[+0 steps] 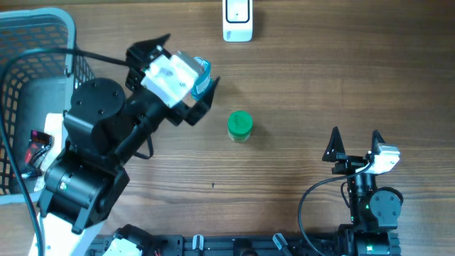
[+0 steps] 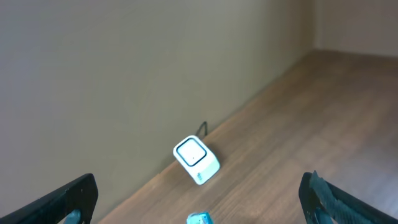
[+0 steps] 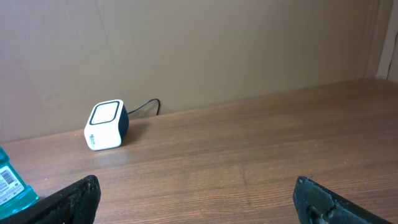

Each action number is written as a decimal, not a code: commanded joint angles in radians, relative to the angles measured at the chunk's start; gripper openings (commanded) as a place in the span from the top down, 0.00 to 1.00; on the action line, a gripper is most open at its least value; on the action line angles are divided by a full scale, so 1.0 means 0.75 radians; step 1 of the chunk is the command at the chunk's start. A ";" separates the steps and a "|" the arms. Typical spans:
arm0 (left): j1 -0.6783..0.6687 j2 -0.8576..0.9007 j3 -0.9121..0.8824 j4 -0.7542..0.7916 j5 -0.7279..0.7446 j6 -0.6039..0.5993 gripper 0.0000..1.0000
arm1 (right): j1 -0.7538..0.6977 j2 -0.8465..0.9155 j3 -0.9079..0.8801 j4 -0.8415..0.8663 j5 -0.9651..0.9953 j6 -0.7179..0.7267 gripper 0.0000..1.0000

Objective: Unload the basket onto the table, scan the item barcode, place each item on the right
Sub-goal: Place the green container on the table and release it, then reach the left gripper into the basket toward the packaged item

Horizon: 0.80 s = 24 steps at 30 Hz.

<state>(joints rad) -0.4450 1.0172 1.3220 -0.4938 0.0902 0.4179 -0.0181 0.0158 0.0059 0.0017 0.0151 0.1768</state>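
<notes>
A blue item [image 1: 205,71] stands on the wooden table, partly under my left gripper [image 1: 192,60]; its top shows as a blue tip [image 2: 199,218] low between the spread jaws. The left gripper [image 2: 199,190] is open and holds nothing. Beyond it, at the table's far edge by the wall, sits the white barcode scanner [image 1: 237,20] [image 2: 196,160]. In the right wrist view the blue item [image 3: 11,185] shows a barcode label at the left edge, and the scanner [image 3: 106,125] is further back. My right gripper [image 1: 355,134] [image 3: 198,186] is open and empty near the front right.
A green-capped jar [image 1: 239,126] stands mid-table between the two arms. A grey wire basket [image 1: 43,43] with some packets fills the far left. A black cable runs from the scanner along the wall.
</notes>
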 commanded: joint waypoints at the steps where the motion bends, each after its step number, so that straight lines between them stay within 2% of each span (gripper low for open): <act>1: 0.007 0.023 0.010 0.009 -0.165 -0.201 0.00 | 0.005 -0.011 -0.001 0.006 -0.022 -0.024 0.00; 8: 0.091 0.025 0.010 -0.035 -0.213 -0.437 0.00 | 0.005 -0.011 -0.001 0.006 -0.022 -0.024 0.00; 11: 0.135 0.028 0.010 -0.060 -0.228 -0.481 0.00 | 0.005 -0.011 -0.001 0.006 -0.022 -0.024 0.00; 13: 0.185 0.037 0.010 -0.068 -0.314 -0.540 0.00 | 0.005 -0.011 -0.001 0.006 -0.022 -0.024 0.00; 17: 0.347 0.074 0.010 -0.079 -0.503 -0.743 0.00 | 0.005 -0.011 -0.001 0.006 -0.022 -0.024 0.00; 20: 0.501 0.102 0.010 -0.135 -0.496 -0.849 0.00 | 0.005 -0.011 -0.001 0.006 -0.022 -0.024 0.00; 24: 0.675 0.144 0.010 -0.209 -0.496 -0.883 0.00 | 0.005 -0.011 -0.001 0.006 -0.022 -0.024 0.00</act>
<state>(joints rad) -0.0383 1.1027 1.3220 -0.6243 -0.2443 -0.1528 -0.0181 0.0154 0.0059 0.0013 0.0151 0.1768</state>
